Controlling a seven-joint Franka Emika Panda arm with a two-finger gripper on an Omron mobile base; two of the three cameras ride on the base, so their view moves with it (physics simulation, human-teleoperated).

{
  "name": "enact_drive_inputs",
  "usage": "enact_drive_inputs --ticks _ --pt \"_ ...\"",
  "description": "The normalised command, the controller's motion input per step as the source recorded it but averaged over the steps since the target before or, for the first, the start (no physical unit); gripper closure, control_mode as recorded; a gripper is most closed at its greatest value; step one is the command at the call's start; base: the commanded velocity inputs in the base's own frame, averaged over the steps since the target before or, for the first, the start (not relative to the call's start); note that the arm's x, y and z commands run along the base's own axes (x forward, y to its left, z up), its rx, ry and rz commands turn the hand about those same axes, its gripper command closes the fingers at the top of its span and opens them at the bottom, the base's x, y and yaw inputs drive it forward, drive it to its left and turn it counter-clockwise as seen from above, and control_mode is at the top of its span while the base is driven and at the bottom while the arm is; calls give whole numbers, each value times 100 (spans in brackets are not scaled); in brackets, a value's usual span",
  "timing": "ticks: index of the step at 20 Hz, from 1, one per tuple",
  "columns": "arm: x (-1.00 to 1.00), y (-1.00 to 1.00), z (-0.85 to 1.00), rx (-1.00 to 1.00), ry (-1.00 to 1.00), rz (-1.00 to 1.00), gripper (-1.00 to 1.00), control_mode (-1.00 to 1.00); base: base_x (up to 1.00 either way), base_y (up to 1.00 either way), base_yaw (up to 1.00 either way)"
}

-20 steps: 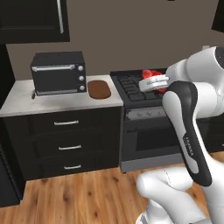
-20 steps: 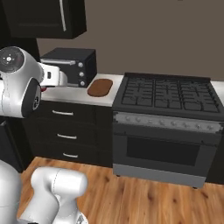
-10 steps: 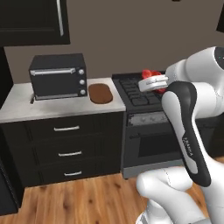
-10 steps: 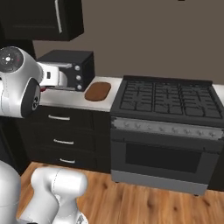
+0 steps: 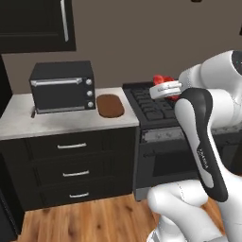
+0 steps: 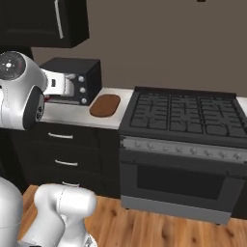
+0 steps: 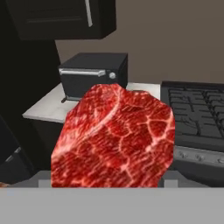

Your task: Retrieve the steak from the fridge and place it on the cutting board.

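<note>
The steak (image 7: 114,138), a marbled red slab, hangs close in front of the hand camera, and my gripper (image 7: 111,180) is shut on it with the fingertips hidden behind the meat. In the left base view a red edge of the steak (image 5: 162,79) shows at the gripper (image 5: 165,86), held high in front of the counter, short of the stove. The cutting board (image 5: 110,105), a reddish-brown oval, lies flat on the counter between toaster oven and stove, left of and below the gripper; it is the same cutting board (image 6: 105,104) in the right base view. The fridge is out of view.
A black toaster oven (image 5: 62,86) stands on the light counter (image 5: 56,124) left of the board. The black gas stove (image 6: 185,116) with its oven is to the right. Dark drawers (image 5: 72,160) sit below the counter and a dark wall cabinet (image 5: 38,23) hangs above.
The whole picture has shifted a little: the base has drawn slightly closer to the counter. The arm keeps the steak in the same pose.
</note>
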Motion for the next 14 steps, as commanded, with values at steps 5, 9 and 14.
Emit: enact_drive_inputs --ticks 5,9,14 --pt "0 0 0 0 0 0 100 100 55 0 0" --pt "0 0 0 0 0 0 100 100 62 0 0" --pt "0 0 0 0 0 0 100 100 60 0 -1"
